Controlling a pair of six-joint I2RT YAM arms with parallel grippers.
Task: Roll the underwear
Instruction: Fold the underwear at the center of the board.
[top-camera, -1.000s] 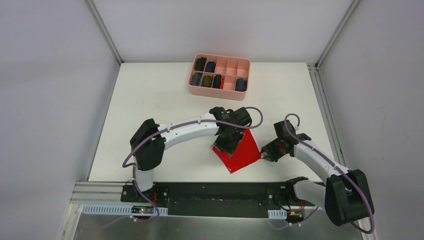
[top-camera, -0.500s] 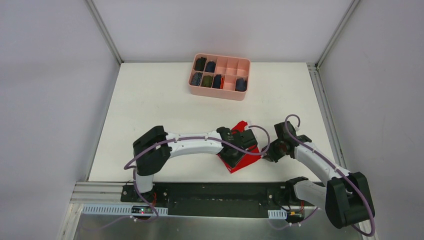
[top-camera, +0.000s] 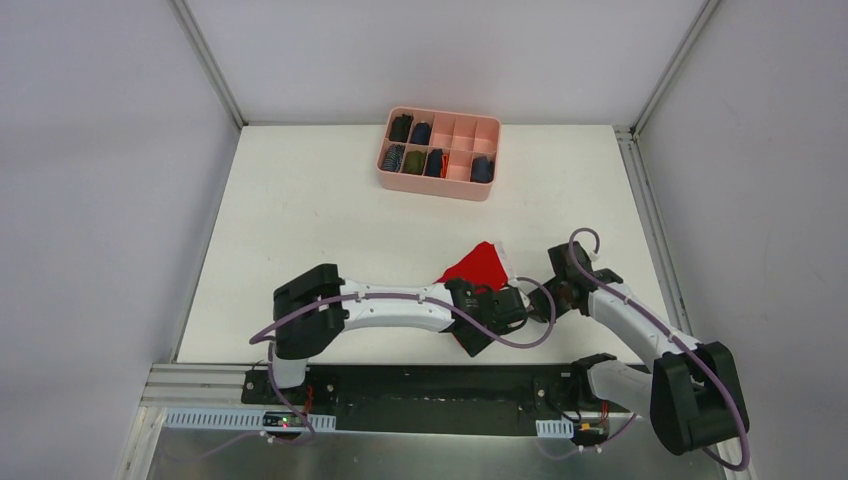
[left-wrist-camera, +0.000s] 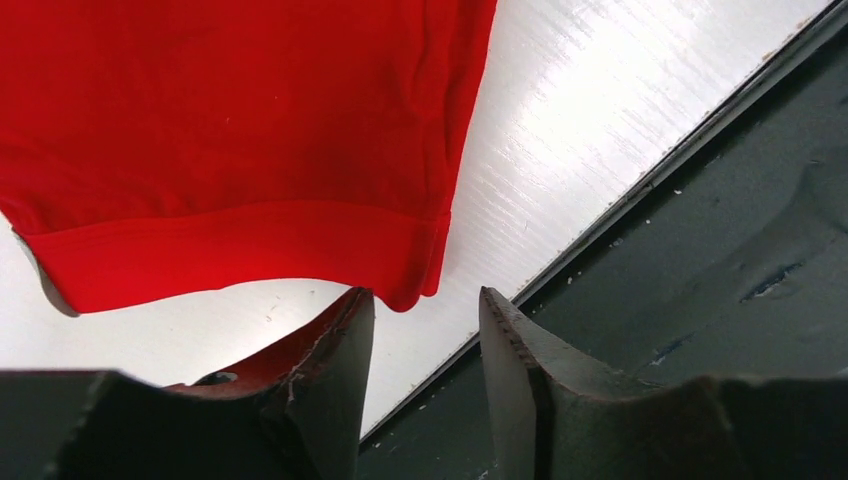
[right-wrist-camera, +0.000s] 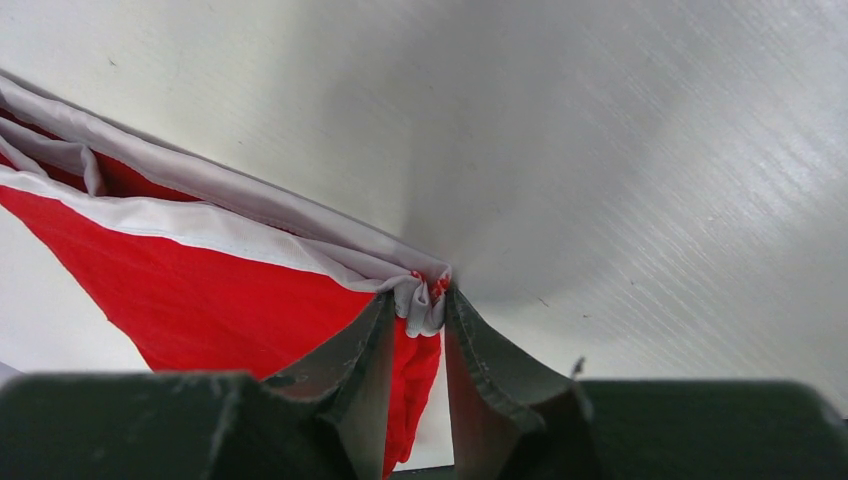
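The red underwear (top-camera: 478, 266) lies on the white table near the front edge, its near part hidden under my left arm. In the left wrist view its red hem (left-wrist-camera: 230, 245) hangs just beyond my fingertips. My left gripper (top-camera: 476, 338) (left-wrist-camera: 423, 300) is open and empty, with the hem corner right at the gap between the jaws. My right gripper (top-camera: 547, 299) (right-wrist-camera: 432, 297) is shut on the bunched white band (right-wrist-camera: 425, 300) at the underwear's right end, and the band (right-wrist-camera: 200, 225) runs loosely to the left.
A pink divided tray (top-camera: 440, 186) stands at the back of the table and holds several dark rolled garments. The table's front edge and the dark base plate (left-wrist-camera: 720, 260) lie right beside my left gripper.
My left gripper has moved from above the underwear towards the table's front edge and now covers its near part. More red cloth shows behind it. My right gripper has kept its hold.
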